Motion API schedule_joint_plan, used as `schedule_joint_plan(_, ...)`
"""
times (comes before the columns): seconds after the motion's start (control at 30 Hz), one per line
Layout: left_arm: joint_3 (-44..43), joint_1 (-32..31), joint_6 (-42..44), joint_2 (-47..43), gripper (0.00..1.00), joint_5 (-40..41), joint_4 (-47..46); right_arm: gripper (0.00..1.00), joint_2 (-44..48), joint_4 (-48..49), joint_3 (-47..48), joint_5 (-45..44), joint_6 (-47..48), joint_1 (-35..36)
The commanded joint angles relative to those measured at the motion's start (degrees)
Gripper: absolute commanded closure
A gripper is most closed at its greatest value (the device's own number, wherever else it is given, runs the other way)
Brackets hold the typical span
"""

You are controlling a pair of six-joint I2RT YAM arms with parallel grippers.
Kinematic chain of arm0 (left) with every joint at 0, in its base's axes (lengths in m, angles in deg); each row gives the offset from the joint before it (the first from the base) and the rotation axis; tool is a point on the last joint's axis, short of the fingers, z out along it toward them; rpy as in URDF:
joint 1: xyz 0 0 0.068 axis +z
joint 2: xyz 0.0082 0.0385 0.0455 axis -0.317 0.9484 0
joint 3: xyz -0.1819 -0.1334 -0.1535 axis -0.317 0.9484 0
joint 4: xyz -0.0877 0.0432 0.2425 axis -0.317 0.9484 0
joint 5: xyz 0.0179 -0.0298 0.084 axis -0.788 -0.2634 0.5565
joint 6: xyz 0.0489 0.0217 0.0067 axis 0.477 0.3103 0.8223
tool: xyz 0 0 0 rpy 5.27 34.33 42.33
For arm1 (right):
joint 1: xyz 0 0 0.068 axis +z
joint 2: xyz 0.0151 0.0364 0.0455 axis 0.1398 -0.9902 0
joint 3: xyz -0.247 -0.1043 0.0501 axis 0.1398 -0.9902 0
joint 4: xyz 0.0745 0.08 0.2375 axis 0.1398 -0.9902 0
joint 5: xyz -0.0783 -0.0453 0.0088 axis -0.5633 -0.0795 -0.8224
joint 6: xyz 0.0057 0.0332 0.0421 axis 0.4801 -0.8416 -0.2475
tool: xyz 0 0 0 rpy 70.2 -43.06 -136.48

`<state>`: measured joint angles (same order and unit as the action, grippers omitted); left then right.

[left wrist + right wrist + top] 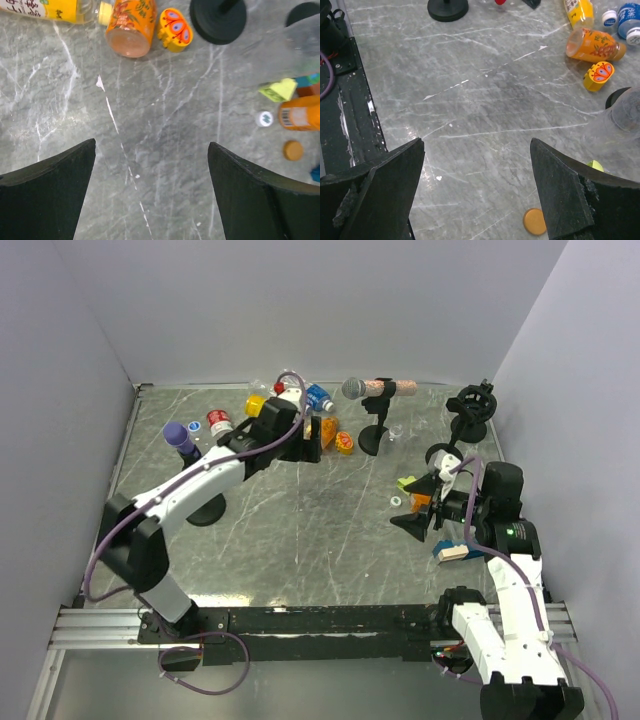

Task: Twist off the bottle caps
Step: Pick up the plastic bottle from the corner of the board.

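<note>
top: left tool (305,445) over far desk (300,540), beside bottles (320,397); right tool (418,505) at near right | left wrist: tool spread, empty; orange bottle (131,25) lying ahead; white cap (264,118) and brown cap (293,150) loose at right | right wrist: tool spread, empty; brown cap on desk beside one finger

Lab test cell: plain white walls (300,300) box in marbled table (300,520), aluminium rail (100,625).
</note>
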<state>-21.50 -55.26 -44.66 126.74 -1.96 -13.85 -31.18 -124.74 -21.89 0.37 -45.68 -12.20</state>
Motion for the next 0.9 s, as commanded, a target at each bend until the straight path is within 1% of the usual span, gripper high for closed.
schedule_joint_plan(0.0,-5.03,1.09,1.83,3.54,0.03,1.83,3.82,0.07,0.03,3.1,-0.08,0.73,-1.03,-0.32)
schedule_joint_plan(0.13,-6.0,2.23,3.24,5.83,0.03,1.82,4.7,0.07,-0.15,3.36,-0.17,0.46,-1.21,-0.32)
schedule_joint_plan(0.27,-6.44,2.5,5.7,6.27,0.02,5.15,6.36,0.07,-0.15,3.71,-0.52,0.46,-1.38,-0.32)
schedule_joint_plan(0.33,-6.71,2.41,7.8,6.01,0.01,8.14,7.59,0.07,-0.41,3.62,-0.52,0.55,-1.47,-0.32)
schedule_joint_plan(0.37,-6.97,2.5,8.68,5.75,0.03,9.98,8.47,0.07,-0.41,3.62,-0.6,0.72,-1.47,-0.32)
schedule_joint_plan(0.47,-7.94,2.41,11.41,3.91,0.03,15.96,11.02,0.07,-0.67,3.8,-0.69,0.73,-1.56,-0.32)
schedule_joint_plan(0.67,-8.9,2.67,16.59,-0.49,0.03,23.7,11.46,0.07,-1.11,3.97,-0.96,0.64,-1.56,-0.32)
schedule_joint_plan(0.77,-9.43,3.29,17.04,-1.11,0.03,21.09,11.21,0.07,-1.2,4.06,-1.13,0.46,-1.56,-0.32)
schedule_joint_plan(0.87,-10.22,4.69,15.82,0.37,0.03,13.11,9.36,0.07,-1.38,4.06,-1.13,0.73,-1.65,-0.32)
